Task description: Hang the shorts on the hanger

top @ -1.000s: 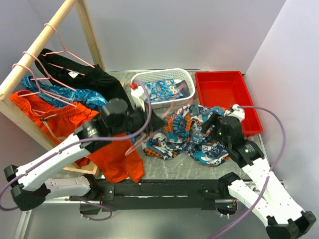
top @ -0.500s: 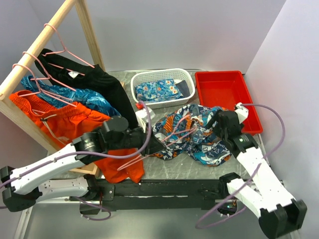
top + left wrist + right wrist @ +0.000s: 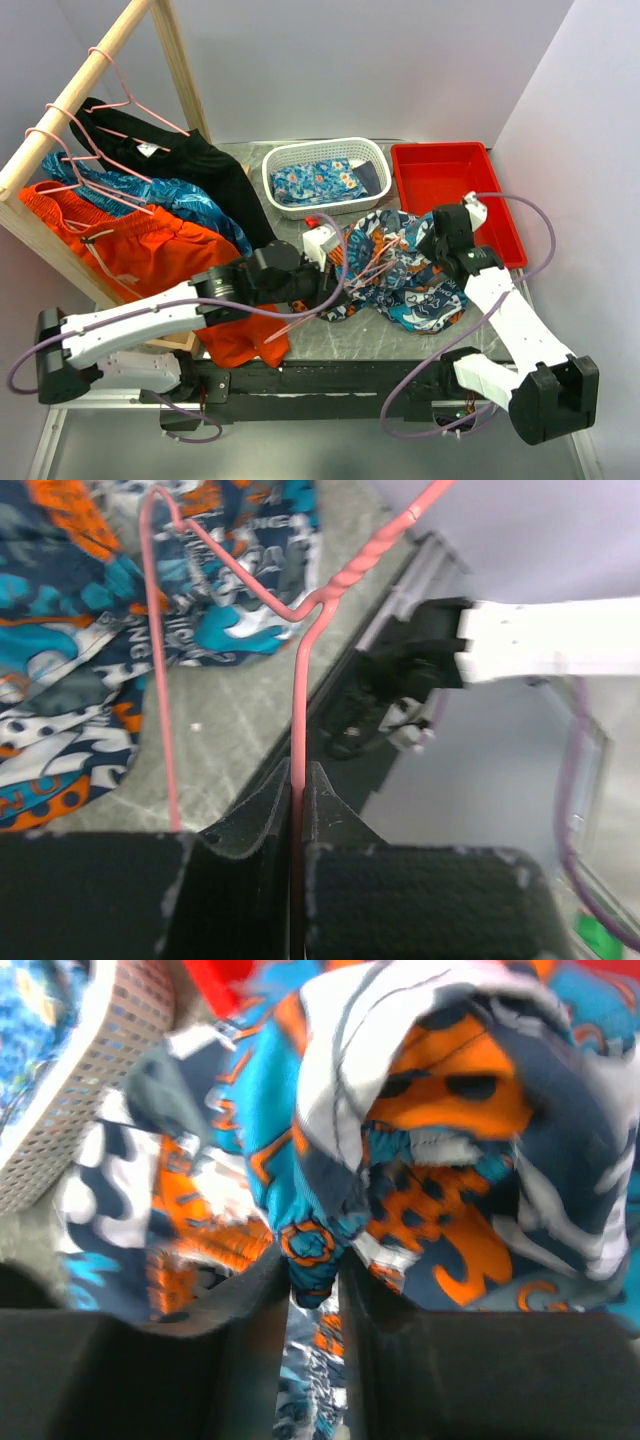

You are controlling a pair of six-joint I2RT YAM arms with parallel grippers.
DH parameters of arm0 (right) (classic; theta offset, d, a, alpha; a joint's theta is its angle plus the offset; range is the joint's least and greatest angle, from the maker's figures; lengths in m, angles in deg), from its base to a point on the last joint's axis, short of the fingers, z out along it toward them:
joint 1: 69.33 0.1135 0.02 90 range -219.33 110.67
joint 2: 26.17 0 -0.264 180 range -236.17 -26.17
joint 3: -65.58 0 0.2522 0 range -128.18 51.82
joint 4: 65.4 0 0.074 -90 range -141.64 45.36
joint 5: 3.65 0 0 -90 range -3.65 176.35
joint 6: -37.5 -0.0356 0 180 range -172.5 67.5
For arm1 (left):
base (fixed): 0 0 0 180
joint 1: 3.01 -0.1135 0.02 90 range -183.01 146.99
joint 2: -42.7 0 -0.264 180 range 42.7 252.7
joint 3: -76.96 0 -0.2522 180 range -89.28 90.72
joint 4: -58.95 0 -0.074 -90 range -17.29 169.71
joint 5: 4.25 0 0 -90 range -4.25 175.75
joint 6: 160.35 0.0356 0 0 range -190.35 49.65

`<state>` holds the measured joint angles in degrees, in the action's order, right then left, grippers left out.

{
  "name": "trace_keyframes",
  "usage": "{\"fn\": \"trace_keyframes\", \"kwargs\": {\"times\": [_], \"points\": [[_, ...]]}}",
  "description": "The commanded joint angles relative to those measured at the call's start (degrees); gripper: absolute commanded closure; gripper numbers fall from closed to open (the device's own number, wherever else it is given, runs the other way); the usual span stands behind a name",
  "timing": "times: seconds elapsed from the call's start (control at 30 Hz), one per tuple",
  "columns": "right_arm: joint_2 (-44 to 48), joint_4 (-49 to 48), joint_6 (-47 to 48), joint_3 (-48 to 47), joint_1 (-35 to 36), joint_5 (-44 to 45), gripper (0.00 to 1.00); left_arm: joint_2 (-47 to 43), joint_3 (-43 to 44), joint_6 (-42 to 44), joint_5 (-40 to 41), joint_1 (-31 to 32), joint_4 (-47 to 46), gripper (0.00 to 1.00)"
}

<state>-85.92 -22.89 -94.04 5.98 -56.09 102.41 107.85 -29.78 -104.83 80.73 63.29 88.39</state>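
Observation:
The shorts (image 3: 405, 275), patterned in orange, teal, navy and white, lie crumpled on the table right of centre. My left gripper (image 3: 335, 290) is shut on the wire of a pink hanger (image 3: 368, 262), which reaches over the left part of the shorts. In the left wrist view the hanger (image 3: 298, 680) runs straight up from between the pressed jaws of the left gripper (image 3: 297, 770), with the shorts (image 3: 90, 660) beneath it. My right gripper (image 3: 438, 248) sits on the shorts' far right side. Its wrist view shows the right gripper (image 3: 312, 1270) pinching a fold of the shorts (image 3: 450, 1110).
A white basket (image 3: 372, 150) holding a blue floral cloth (image 3: 318, 182) stands behind the shorts, beside a red tray (image 3: 505, 215). The wooden rack (image 3: 70, 100) on the left carries pink hangers with black, blue and orange garments (image 3: 150, 250). The basket (image 3: 90, 1090) is close to the right gripper.
My left arm has swung right and lower, bringing the hanger over the shorts. My right gripper has moved toward the shorts' far side and closed from wide open onto a fold.

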Motion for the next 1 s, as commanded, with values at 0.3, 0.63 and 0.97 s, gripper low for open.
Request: {"fn": "trace_keyframes", "kwargs": {"times": [0.3,0.63,0.97], "points": [[-6.77,-0.37,1.46,-17.41,4.95,-5.68,0.92,3.76,0.00,-4.54,18.55,2.86,9.61,0.99],[-15.92,3.41,3.04,-28.86,11.90,-5.06,0.62,-0.63,-3.52,-4.37,15.65,5.85,10.51,0.99],[-4.70,4.12,5.51,-21.40,10.50,-4.20,0.19,1.20,-2.47,-0.07,22.06,5.86,-3.81,0.99]]}}
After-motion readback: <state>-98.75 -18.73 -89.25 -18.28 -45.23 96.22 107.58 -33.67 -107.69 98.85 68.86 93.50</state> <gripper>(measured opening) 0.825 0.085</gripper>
